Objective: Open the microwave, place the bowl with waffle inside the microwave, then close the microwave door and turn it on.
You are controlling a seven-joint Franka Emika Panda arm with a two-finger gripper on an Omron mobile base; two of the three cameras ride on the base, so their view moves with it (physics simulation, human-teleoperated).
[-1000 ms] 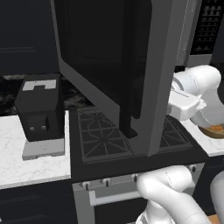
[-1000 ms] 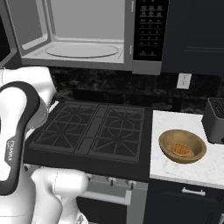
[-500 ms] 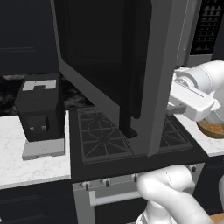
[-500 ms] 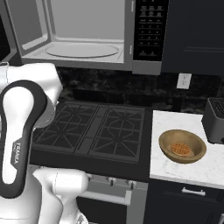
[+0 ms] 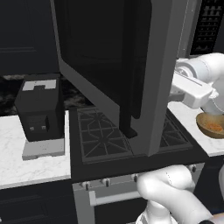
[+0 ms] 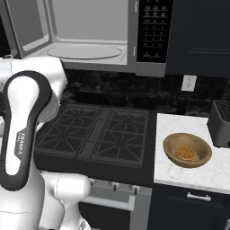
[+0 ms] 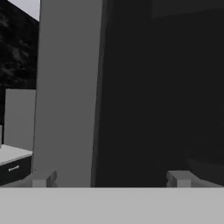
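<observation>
We see a glossy white arm (image 6: 27, 148) of rounded, bulging segments, a black band looping one link with small lettering beside it, and two small grey fingertips (image 7: 43, 178).

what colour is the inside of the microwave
Light grey: the microwave cavity and its round turntable show best in the right base view.

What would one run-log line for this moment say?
grey-framed dark-glass microwave door: swung open | light-grey microwave interior: bare | round wooden bowl with orange-brown waffle: on white marble counter | hand: open, holding nothing
</observation>
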